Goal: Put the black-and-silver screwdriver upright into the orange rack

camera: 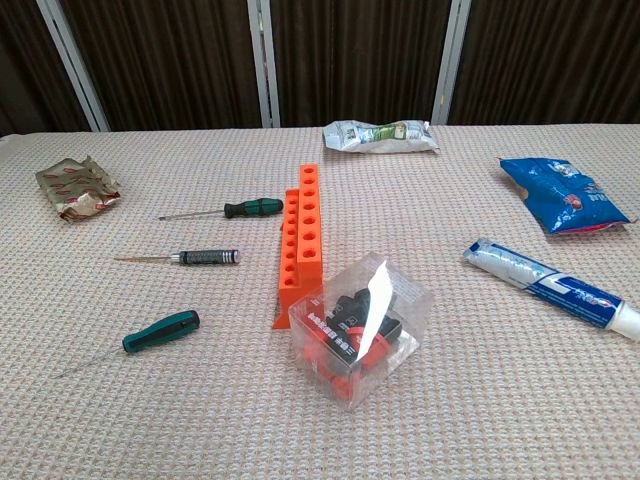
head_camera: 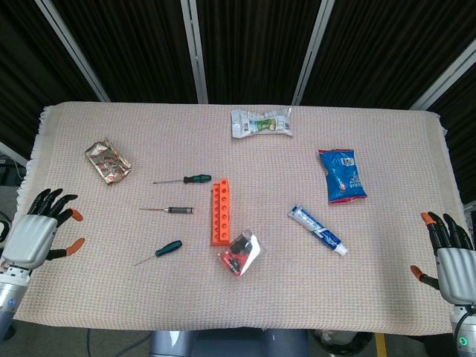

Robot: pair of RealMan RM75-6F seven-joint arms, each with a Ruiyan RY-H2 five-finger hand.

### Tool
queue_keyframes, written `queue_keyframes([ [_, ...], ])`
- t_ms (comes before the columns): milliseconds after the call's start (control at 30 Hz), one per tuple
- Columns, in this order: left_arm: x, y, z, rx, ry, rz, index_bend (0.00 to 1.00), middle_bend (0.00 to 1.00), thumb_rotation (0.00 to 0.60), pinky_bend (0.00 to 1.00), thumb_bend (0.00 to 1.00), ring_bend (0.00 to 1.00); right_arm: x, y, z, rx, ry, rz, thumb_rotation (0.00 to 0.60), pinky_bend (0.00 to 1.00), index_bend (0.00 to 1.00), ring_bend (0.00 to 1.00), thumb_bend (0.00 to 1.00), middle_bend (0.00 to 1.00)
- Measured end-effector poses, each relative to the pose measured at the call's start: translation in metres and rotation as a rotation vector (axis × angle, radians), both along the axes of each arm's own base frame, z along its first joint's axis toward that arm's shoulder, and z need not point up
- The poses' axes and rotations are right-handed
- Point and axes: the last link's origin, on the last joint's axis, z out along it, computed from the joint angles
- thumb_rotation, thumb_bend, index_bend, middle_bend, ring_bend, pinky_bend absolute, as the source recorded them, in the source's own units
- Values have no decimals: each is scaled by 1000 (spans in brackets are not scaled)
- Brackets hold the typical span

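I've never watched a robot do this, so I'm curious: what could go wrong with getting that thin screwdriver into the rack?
The black-and-silver screwdriver lies flat between two green-handled screwdrivers, so the left hand might pick the wrong one. It is slim and low on the cloth, so the fingers may slip off. The orange rack has small holes and touches a clear plastic box, so a miss could nudge either.
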Motion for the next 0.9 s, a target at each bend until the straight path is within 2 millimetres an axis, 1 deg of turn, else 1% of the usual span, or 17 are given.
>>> queue_keyframes([
  [67, 8, 11, -3, -23, 5, -19, 420, 109, 527, 0, 178, 1, 0, 1, 0, -2, 1, 1, 600, 146, 51, 0, 0, 71],
  [233, 28, 38, -13, -65, 14, -59, 441, 96, 530, 0, 188, 0, 2, 3, 1, -6, -3, 2, 600, 146, 51, 0, 0, 71],
  [367, 46, 63, -27, -121, 27, -67, 449, 86, 528, 0, 308, 0, 2, 4, 1, -2, -2, 6, 600, 146, 51, 0, 0, 71],
  [467, 60, 81, -40, -150, 39, -77, 457, 83, 529, 0, 367, 0, 3, 4, 2, -3, -2, 8, 600, 146, 52, 0, 0, 71],
  [533, 67, 90, -48, -164, 49, -82, 455, 82, 530, 0, 381, 0, 3, 4, 2, -4, -1, 7, 600, 146, 52, 0, 0, 71],
  [600, 73, 97, -56, -175, 59, -87, 455, 80, 530, 0, 382, 0, 2, 4, 3, -4, -2, 1, 600, 146, 52, 0, 0, 71],
  [733, 85, 110, -76, -187, 56, -85, 471, 75, 527, 0, 312, 0, 0, 3, 3, -3, -5, -4, 600, 146, 52, 0, 0, 71],
  [900, 96, 121, -100, -194, 63, -91, 450, 53, 529, 0, 272, 0, -2, 1, 3, -3, -7, -12, 600, 146, 52, 0, 0, 72],
])
